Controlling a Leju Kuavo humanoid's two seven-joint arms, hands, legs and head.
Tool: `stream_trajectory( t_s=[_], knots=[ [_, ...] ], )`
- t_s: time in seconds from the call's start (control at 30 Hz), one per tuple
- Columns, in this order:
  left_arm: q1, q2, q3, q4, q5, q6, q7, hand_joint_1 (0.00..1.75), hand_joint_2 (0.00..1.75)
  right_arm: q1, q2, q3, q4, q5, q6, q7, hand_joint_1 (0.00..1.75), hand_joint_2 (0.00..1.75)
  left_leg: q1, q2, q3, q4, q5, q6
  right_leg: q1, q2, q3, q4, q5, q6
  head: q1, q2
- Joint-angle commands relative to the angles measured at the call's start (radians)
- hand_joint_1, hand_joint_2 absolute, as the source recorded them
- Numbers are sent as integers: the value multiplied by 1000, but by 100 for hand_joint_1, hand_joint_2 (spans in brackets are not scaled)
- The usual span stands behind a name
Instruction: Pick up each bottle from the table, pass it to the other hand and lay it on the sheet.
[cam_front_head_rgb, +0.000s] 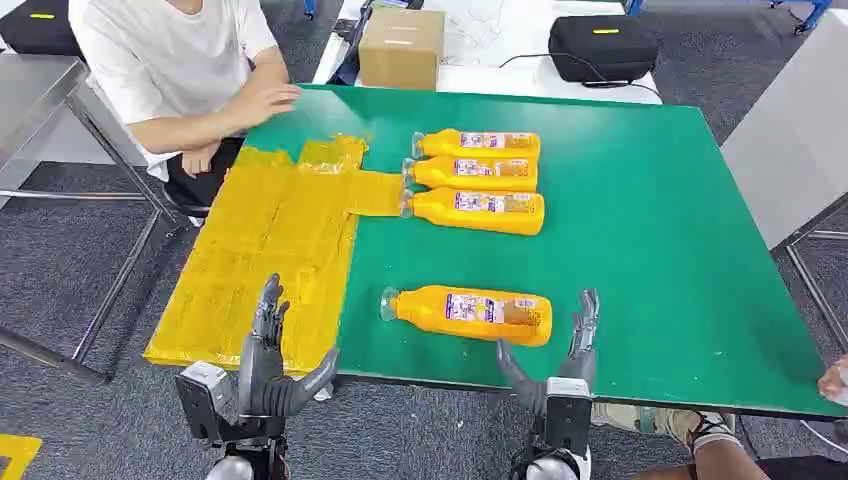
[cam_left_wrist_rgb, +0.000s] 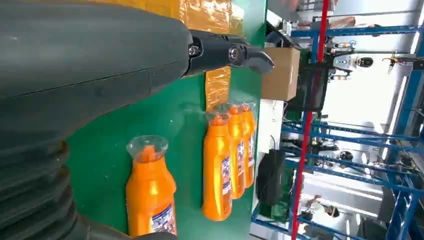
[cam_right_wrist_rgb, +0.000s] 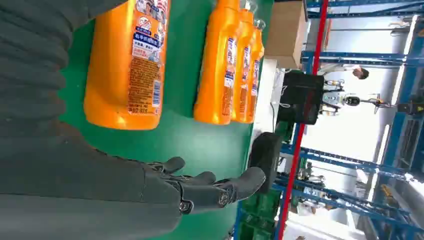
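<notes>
My left hand (cam_front_head_rgb: 268, 362) and right hand (cam_front_head_rgb: 566, 350) hang open, holding nothing; four glossy orange plastic bottles (cam_front_head_rgb: 468, 313) lie on the green desk (cam_front_head_rgb: 650, 230) beside one crinkled yellow sheet (cam_front_head_rgb: 262, 250).

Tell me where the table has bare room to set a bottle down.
Free: most of the yellow sheet, and the green table right of the bottles. Crowded: the three bottles lying side by side, their caps at the sheet's edge.

Four orange bottles with clear caps and purple-white labels lie on their sides, caps toward the yellow sheet (cam_front_head_rgb: 265, 250). The nearest bottle (cam_front_head_rgb: 470, 313) lies alone; the row of three (cam_front_head_rgb: 478, 180) seemingly touches the sheet's tab.
</notes>
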Motion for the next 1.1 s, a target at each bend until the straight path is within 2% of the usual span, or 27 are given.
stream_trajectory(
  t_s=[0.03, 0.17, 0.23, 0.27, 0.33, 0.37, 0.43, 0.47, 0.53, 0.57, 0.63, 0.67, 0.7, 0.77, 1.03, 1.07, 1.1],
  knots=[
    [-31, 26, -8, 42, -2, 7, 5, 0, 175, -24, -2, -20, 35, 1, -23, 0, 0, 175, 1, 0, 3, -1, -1, -1, 1, 0, 3, -1, -1, -1, 0, 0],
    [-31, 26, -9, 42, -4, 8, 5, 0, 175, -23, 0, -23, 33, 5, -36, 0, 0, 175, 1, 0, 4, -1, -1, -1, 1, 0, 4, -1, -1, -2, 0, 0],
    [-33, 21, -11, 46, -13, 22, 0, 0, 175, -13, 48, -107, 22, 71, -40, 0, 0, 175, 2, 1, 7, -1, -3, -2, 2, 1, 7, -1, -2, -3, 0, 0],
    [1, 18, 19, 33, -11, 51, -15, 0, 175, -47, 69, -181, 166, 291, -40, 0, 0, 175, 1, 0, 3, -1, -1, -1, 1, 0, 3, -1, -1, -2, 0, 0],
    [13, 14, 32, 19, 3, 29, -21, 0, 175, -54, 115, -325, 158, 670, -40, 44, 0, 175, 2, 0, 7, -1, -2, -2, 2, 0, 8, -1, -2, -3, 0, 0],
    [19, 14, 35, 14, 6, 23, -20, 0, 175, -72, 91, -321, 195, 782, -40, 103, 0, 175, 2, 1, 9, -2, -2, -2, 2, 1, 9, -3, -2, -3, 0, 0],
    [26, 15, 37, 11, 5, 19, -22, 0, 175, -97, 56, -304, 223, 774, -40, 129, 0, 175, 0, 1, 3, -1, 0, -1, 1, 1, 3, -1, 0, -1, 0, 0],
    [25, 13, 42, 10, 2, 11, -20, 0, 175, -130, 9, -265, 272, 822, -40, 198, 0, 175, 1, 2, 6, -2, -2, -1, 1, 2, 6, -2, -1, -2, 0, 0],
    [19, 10, 45, 13, -4, 8, -18, 0, 175, -152, -8, -268, 276, 838, -40, 216, 0, 175, 1, 2, 7, -2, -2, -1, 2, 2, 7, -3, 0, -2, 0, 0],
    [14, 10, 43, 18, -18, 11, -13, 0, 175, -160, -3, -305, 263, 896, -40, 235, 0, 175, 1, 1, 5, -1, -1, -1, 1, 1, 6, -2, 0, -1, 0, 0],
    [11, 9, 44, 19, -21, 13, -12, 0, 175, -181, -10, -301, 288, 891, -40, 241, 0, 175, 1, 1, 6, -1, -1, -1, 1, 1, 7, -2, -1, -2, 0, 0],
    [9, 8, 43, 21, -17, 2, -4, 0, 175, -216, -37, -266, 352, 883, -38, 282, 0, 175, 0, 1, 3, -1, 0, 0, 0, 1, 3, -1, 0, -1, 0, 0],
    [9, 2, 48, 20, -13, -8, 4, 0, 175, -238, -65, -230, 389, 908, -33, 333, 0, 175, 0, 2, 6, -1, -1, -1, 1, 3, 6, -2, 0, -2, 0, 0],
    [3, 1, 45, 25, -20, -18, 12, 0, 175, -277, -94, -204, 455, 924, -8, 371, 0, 175, 0, 2, 5, -1, -1, -1, 1, 2, 5, -2, 1, -1, 0, 0],
    [-34, -3, 31, 53, -26, -28, 20, 0, 175, -355, -92, -163, 546, 921, 6, 378, 0, 175, 0, 1, 5, 0, 0, 0, 1, 1, 5, -1, 0, -1, 0, 0],
    [-43, 1, 24, 62, -25, -32, 22, 0, 175, -365, -98, -143, 557, 930, -40, 358, 0, 175, 0, 1, 4, 0, 0, 0, 0, 0, 4, -1, 1, -1, 0, 0],
    [-53, 2, 18, 70, -25, -32, 21, 0, 175, -358, -92, -162, 526, 961, -40, 350, 0, 175, 0, 0, 5, 0, 0, 0, 1, 0, 6, -1, 0, -1, 0, 0]
  ],
)
